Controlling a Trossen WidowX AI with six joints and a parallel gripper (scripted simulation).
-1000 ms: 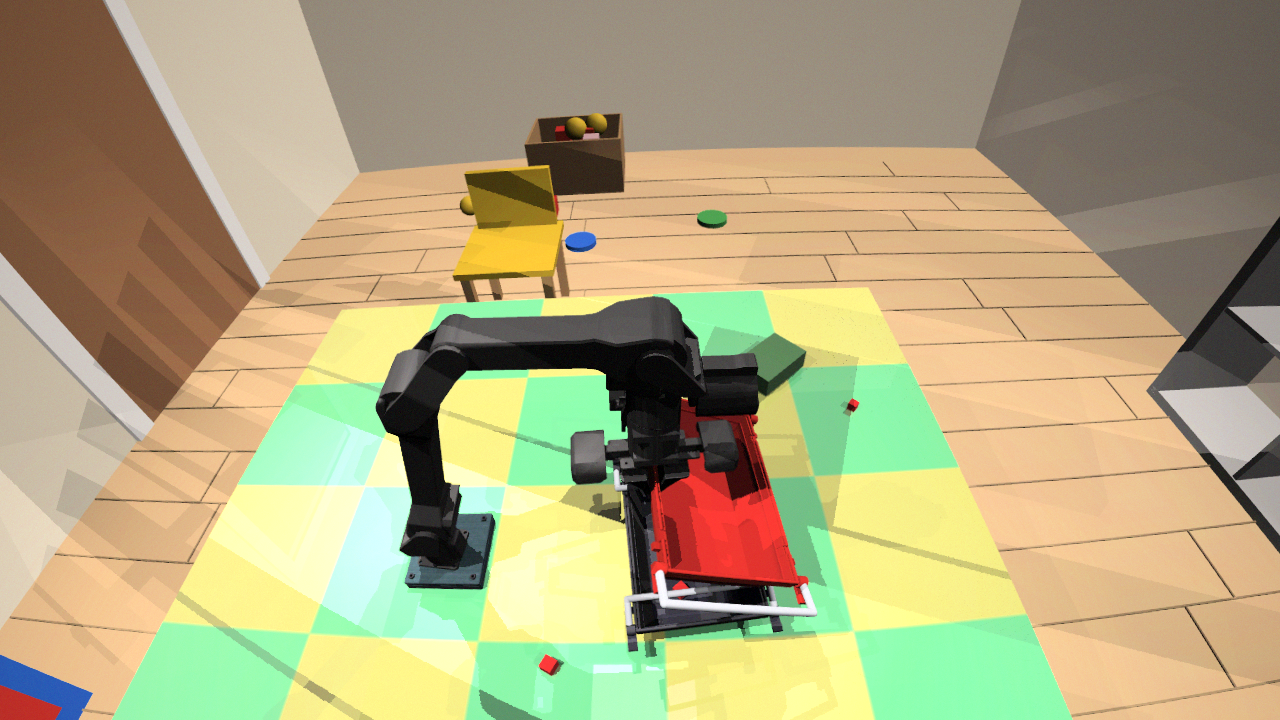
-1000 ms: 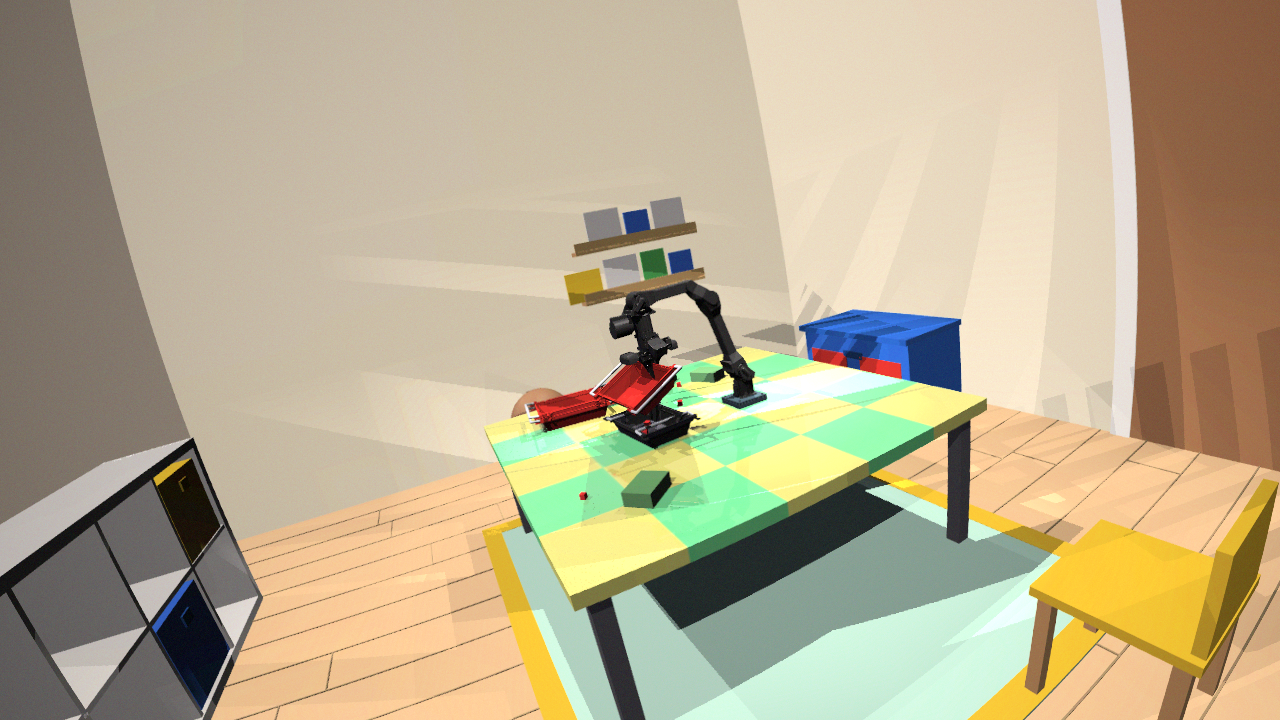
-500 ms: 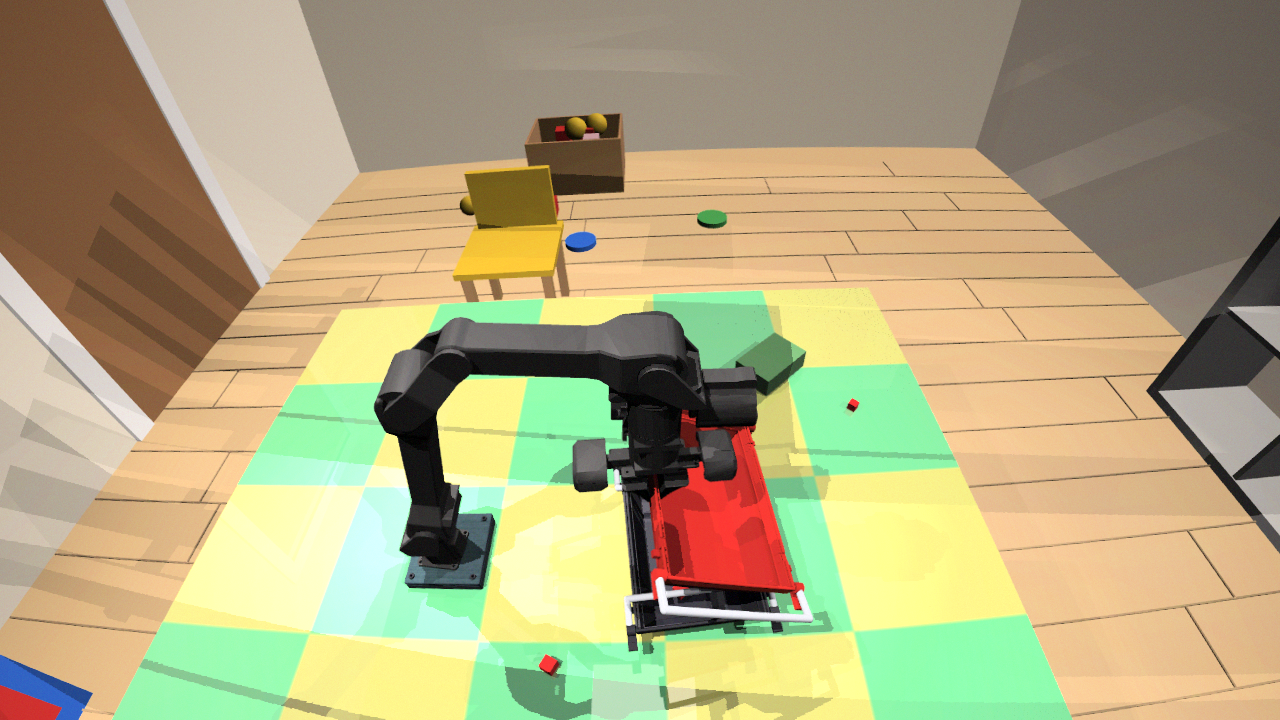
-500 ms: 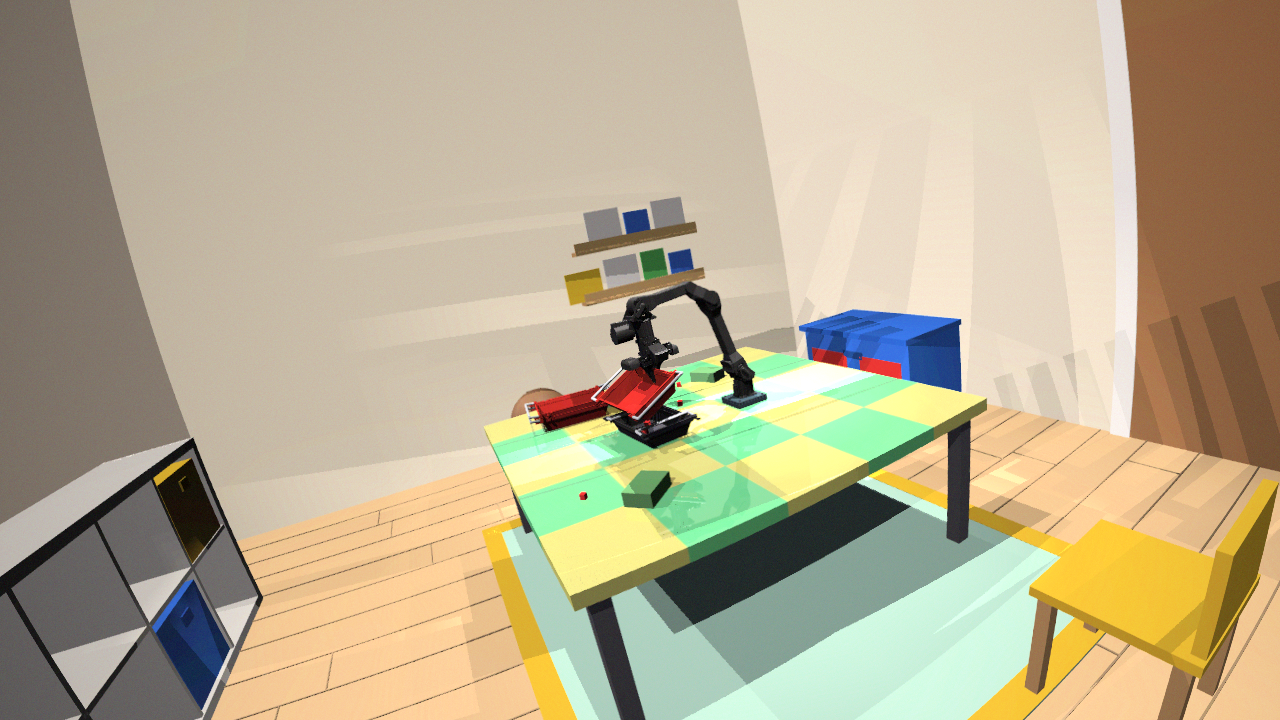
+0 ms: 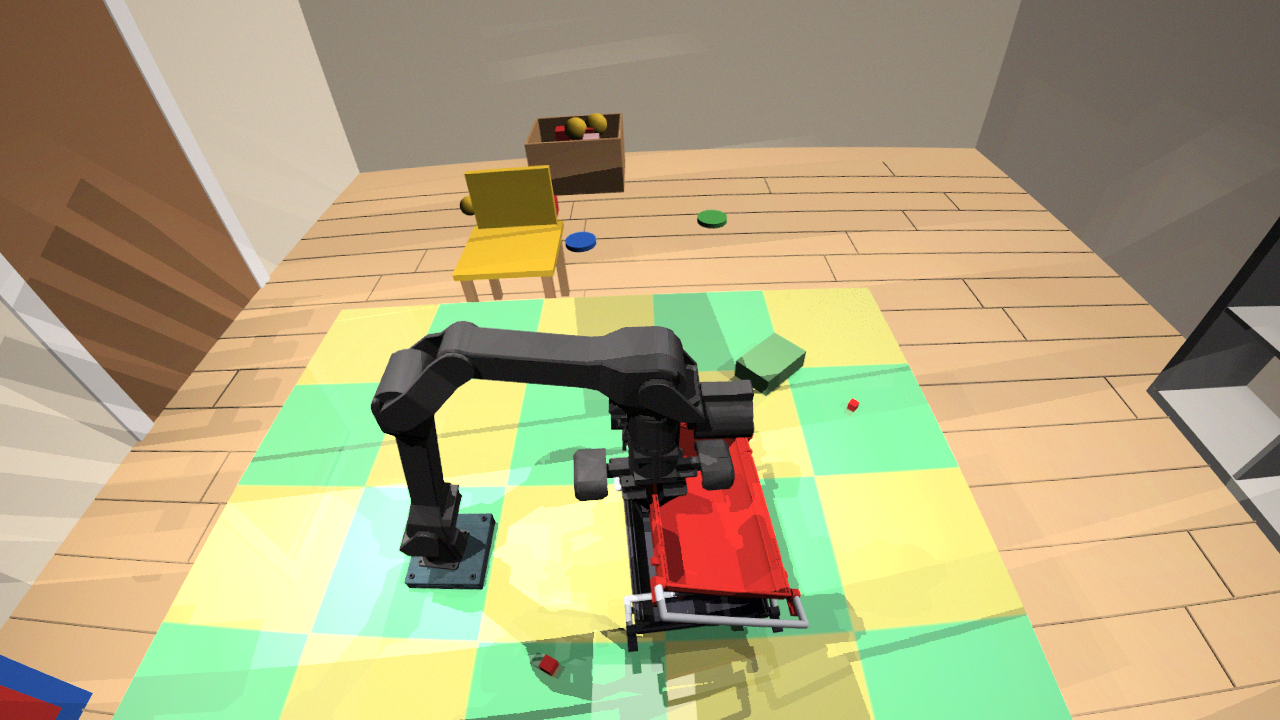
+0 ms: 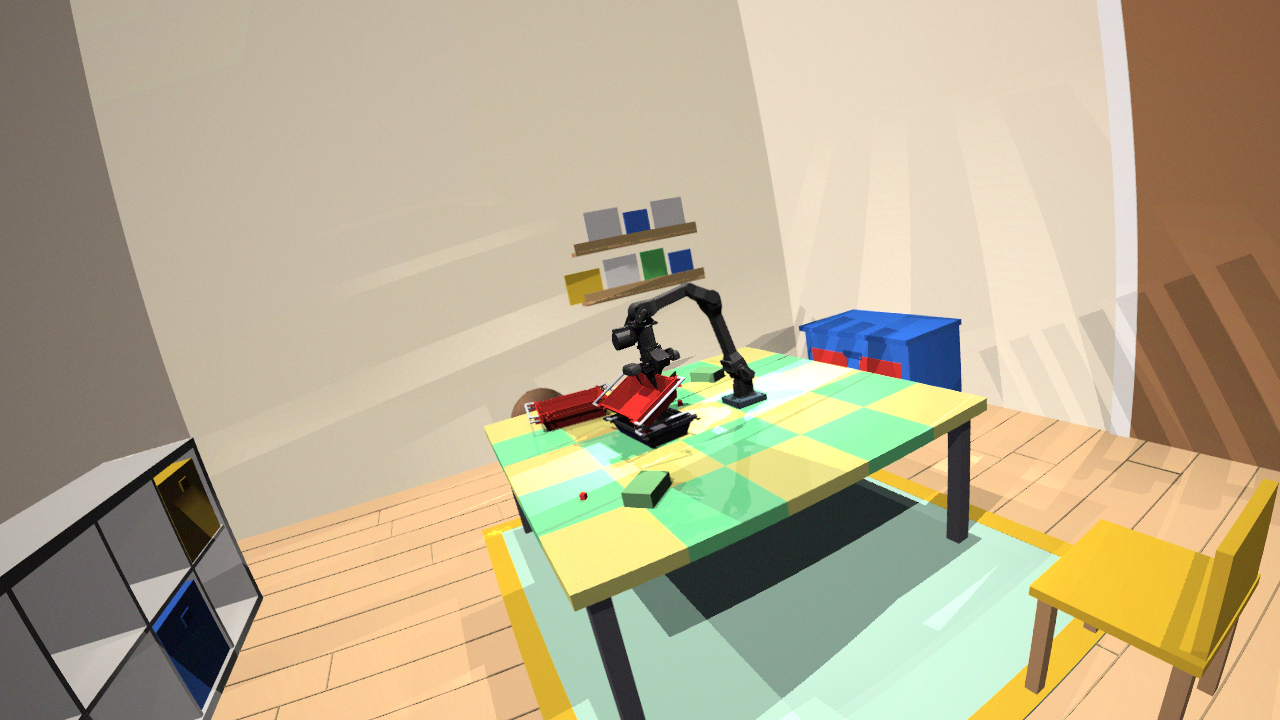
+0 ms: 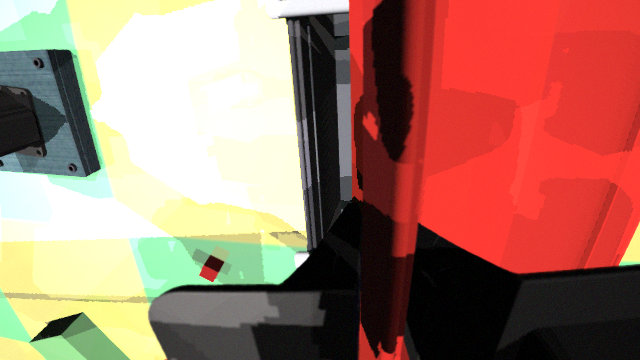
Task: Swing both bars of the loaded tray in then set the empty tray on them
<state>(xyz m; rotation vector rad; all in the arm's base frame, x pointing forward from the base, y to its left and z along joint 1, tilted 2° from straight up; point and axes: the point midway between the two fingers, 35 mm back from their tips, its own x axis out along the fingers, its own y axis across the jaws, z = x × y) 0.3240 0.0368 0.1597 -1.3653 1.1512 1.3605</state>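
Red tray [image 5: 725, 528] [image 6: 640, 395] [image 7: 475, 140] was up over the black tray [image 5: 637, 555] [image 6: 657, 434] [image 7: 302, 125], tilted, not level. Fingers [image 5: 657, 499] [image 6: 651, 380] were clamped on the red tray's side wall, the one toward the arm base. No release. Top view: red tray sat shifted right, leaving a strip of the black tray showing along its left side. White bar [image 5: 733, 619] spanned the red tray's near end. Couldn't tell whether both black tray bars were fully in, or whether the trays touched; black tray's load was mostly hidden.

Second red tray [image 6: 568, 408] stood left of the pair in the exterior view, on the worktop [image 5: 895, 537] [image 6: 832, 429] [image 7: 50, 260].

Around them, top view: small red block [image 5: 548, 665] [image 6: 680, 402] [image 7: 212, 267] near-left, another red cube [image 5: 853, 404] [image 6: 582, 495] far right, green block [image 5: 769, 360] [image 6: 645, 489] at the far side. Base plate [image 5: 487, 528] [image 6: 760, 398] [image 7: 77, 100] was left, well apart from the trays. Yellow chair [image 5: 510, 250] [image 6: 1118, 582] stood past the far edge.
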